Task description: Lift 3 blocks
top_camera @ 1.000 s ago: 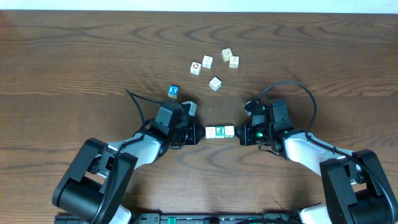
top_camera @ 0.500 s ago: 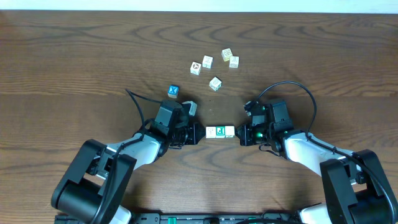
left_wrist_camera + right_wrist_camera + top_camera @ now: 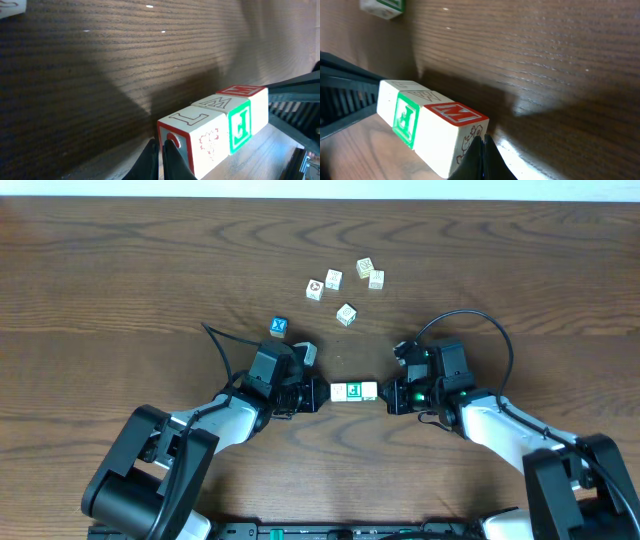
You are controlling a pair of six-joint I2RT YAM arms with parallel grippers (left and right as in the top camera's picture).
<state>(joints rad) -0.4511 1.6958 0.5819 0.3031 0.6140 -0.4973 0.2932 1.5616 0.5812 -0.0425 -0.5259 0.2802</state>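
Three blocks [image 3: 353, 391] lie end to end in a short row on the table between my two arms. The middle one has a green face with a white mark [image 3: 240, 125], and the end ones are cream with red outlines [image 3: 192, 135] [image 3: 452, 125]. My left gripper [image 3: 322, 393] is shut, and its closed tips [image 3: 161, 147] press on the left end of the row. My right gripper [image 3: 385, 395] is shut too, its tips [image 3: 482, 142] against the right end. A dark shadow lies beside the row. I cannot tell whether the row is off the table.
A blue cube [image 3: 278, 327] sits just beyond my left wrist. Several cream cubes [image 3: 346, 314] are scattered further back, around the middle of the table. The right arm's cable [image 3: 470, 320] loops above its wrist.
The right arm has shifted very slightly. The row of blocks stays pinched between the two shut grippers in nearly the same spot.
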